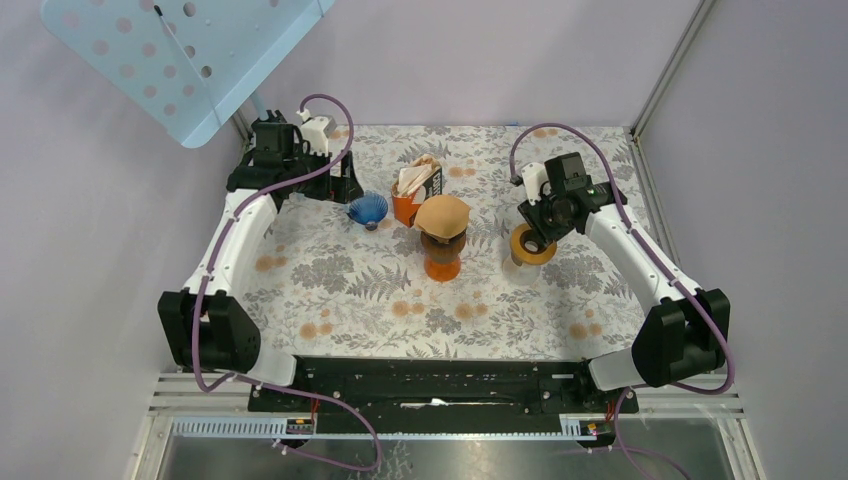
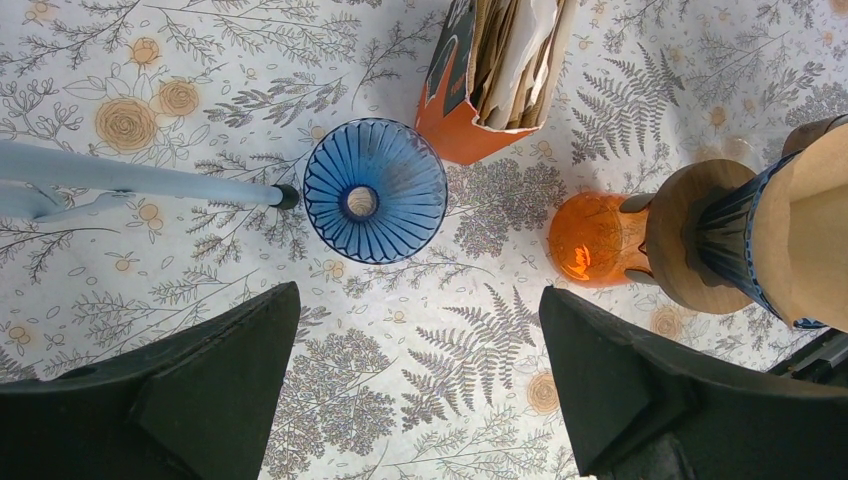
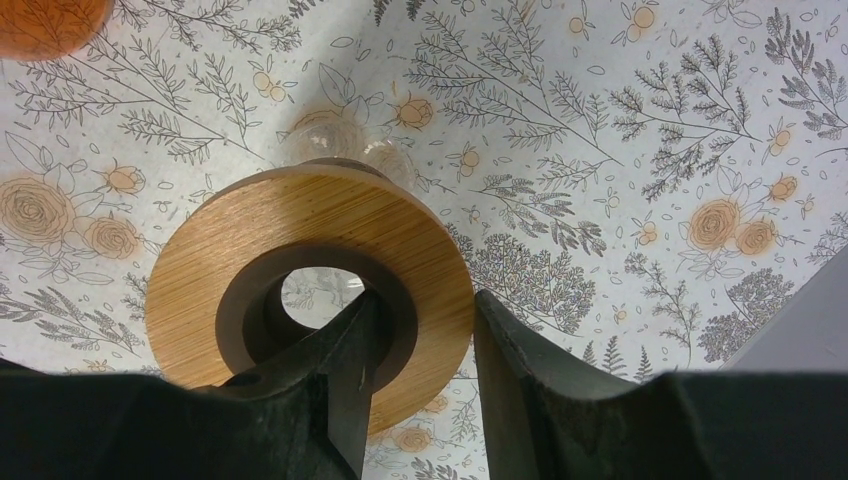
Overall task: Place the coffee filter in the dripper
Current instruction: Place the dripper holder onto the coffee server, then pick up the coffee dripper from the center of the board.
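Coffee filter (image 1: 442, 213): a brown paper cone seated in the dripper (image 1: 441, 240) on the orange carafe (image 1: 441, 262), just in front of the orange box (image 1: 403, 208). More filters (image 1: 412, 178) stand in the box itself. Judgement: featherlight, limp, creases easily, and sheets likely cling together, so pinch one top edge lightly and don't squeeze the cone body. Top view: an empty blue dripper (image 1: 368, 208) sits just left of the box, with the left gripper (image 1: 338, 188) over its far-left side. The right gripper (image 1: 535, 232) is well right of the box at a wooden ring (image 1: 532, 247). Left wrist view: jaws spread fully, nothing between them, touching nothing; the blue dripper and the box's open mouth lie ahead of the fingers (image 2: 200, 390). Right wrist view: jaws about half closed, one finger (image 3: 340, 370) down the ring's hole and the other against its outer edge, so it looks clamped on the ring wall. Clear glass (image 3: 330, 135) shows under the ring; no filter in this pincer.
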### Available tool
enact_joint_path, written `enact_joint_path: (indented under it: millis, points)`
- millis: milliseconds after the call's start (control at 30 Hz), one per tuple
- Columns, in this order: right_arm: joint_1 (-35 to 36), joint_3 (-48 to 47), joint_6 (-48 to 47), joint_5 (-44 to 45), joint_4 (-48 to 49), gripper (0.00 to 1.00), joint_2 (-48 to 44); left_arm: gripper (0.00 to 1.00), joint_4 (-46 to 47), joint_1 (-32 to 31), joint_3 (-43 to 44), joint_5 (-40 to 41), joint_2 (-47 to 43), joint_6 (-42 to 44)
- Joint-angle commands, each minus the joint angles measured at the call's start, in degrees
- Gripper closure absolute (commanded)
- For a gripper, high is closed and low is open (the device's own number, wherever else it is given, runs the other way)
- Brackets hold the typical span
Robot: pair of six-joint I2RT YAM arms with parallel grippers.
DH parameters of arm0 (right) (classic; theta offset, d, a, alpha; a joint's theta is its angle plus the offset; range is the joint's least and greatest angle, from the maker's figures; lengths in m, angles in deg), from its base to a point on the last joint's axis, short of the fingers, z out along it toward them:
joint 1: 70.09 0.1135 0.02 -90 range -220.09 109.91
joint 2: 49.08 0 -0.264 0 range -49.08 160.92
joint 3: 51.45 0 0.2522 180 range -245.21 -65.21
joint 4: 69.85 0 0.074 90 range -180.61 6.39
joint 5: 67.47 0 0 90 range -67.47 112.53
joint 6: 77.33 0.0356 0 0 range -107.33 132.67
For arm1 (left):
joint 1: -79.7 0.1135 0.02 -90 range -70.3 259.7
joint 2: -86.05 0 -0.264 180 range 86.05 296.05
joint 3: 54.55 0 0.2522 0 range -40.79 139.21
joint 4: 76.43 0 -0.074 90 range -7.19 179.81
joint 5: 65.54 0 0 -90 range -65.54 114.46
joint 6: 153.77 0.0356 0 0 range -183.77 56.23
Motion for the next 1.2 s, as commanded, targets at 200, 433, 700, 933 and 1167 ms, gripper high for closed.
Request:
enact_joint_path:
  millis: [200, 433, 700, 933, 1167]
  points:
    - [0.3, -2.7, 1.2, 0.5, 1.1, 0.44, -0.3, 0.01, 1.2, 0.4, -0.2, 0.8, 1.4, 2.4]
    - [0.3, -6.3, 1.4, 0.7, -0.7, 0.24, -1.8, 0.01, 2.7, 0.4, -2.7, 2.6, 2.7, 4.3]
    - [0.3, -9.3, 2.2, -0.3, -1.6, 0.19, -6.1, 0.08, 3.5, 0.1, -1.9, 7.1, 8.8, 5.6]
    - [0.3, -7.7, 3.1, -0.8, -0.8, 0.19, -8.5, 0.25, 3.6, -0.4, 1.4, 8.7, 16.5, 2.1]
    - [0.3, -5.7, 3.1, -0.8, -0.2, 0.19, -9.8, 0.36, 3.6, -1.2, 4.4, 7.7, 21.6, -1.3]
